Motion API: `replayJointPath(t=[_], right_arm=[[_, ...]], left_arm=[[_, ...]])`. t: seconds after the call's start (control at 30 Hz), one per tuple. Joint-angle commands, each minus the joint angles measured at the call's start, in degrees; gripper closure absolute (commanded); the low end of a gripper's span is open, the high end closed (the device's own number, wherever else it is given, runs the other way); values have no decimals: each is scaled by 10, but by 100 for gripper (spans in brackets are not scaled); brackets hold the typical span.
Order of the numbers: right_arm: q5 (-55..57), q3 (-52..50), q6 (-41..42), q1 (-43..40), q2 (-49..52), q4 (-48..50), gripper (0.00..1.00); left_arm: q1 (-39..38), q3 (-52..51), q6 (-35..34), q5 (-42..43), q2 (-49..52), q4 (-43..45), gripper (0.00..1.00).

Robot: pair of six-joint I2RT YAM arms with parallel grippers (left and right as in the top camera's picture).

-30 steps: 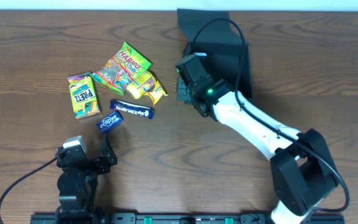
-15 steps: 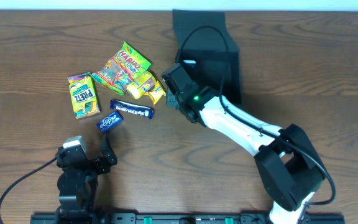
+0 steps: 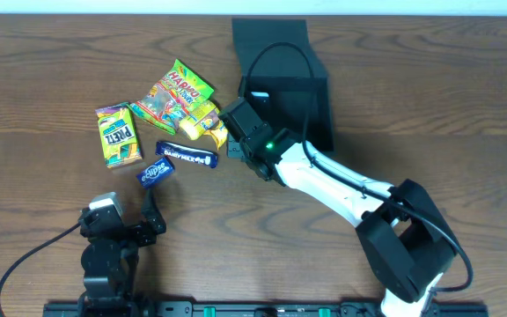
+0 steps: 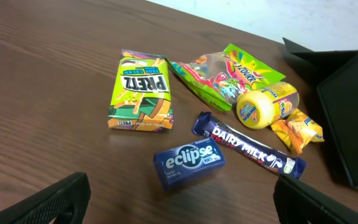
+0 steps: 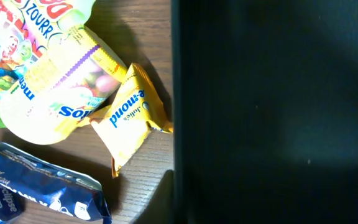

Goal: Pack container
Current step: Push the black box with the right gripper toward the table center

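Black and matte, the container (image 3: 319,106) sits at the far middle of the table (image 3: 42,53), its lid flap thrown back so the mouth is free for loading. The right gripper (image 3: 233,130) hangs at its left wall, just beside the small yellow packet (image 5: 132,115), probably to pull the container left towards the 6 snacks; I cannot tell whether its jaws grip anything. The left gripper (image 3: 130,216) rests at the near edge, spread wide and empty

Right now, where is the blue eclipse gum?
Overhead view: the eclipse pack lies left of centre, by the left end of the Dairy Milk bar, below-right of the Pretz box.
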Motion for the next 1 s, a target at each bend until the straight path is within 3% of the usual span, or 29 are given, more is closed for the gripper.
replayJointPath(t=[0.0, 0.03, 0.07, 0.37, 0.6, 0.83, 0.97], right_arm=[[8, 15, 12, 5, -3, 7, 43], [7, 15, 3, 5, -3, 14, 5], [2, 16, -9, 5, -5, 20, 1], [32, 44, -73, -17, -93, -2, 1], [83, 44, -84, -92, -160, -118, 1], [54, 44, -103, -184, -135, -229, 1], [15, 44, -138, -200, -100, -235, 9]], left_arm=[[-1, -11, 0, 2, -3, -2, 5], [-1, -11, 0, 2, -3, -2, 5], [-1, -11, 0, 2, -3, -2, 5], [-1, -11, 0, 2, -3, -2, 5], [-1, -11, 0, 2, -3, -2, 5], [-1, -11, 0, 2, -3, -2, 5], [-1, -11, 0, 2, -3, -2, 5]])
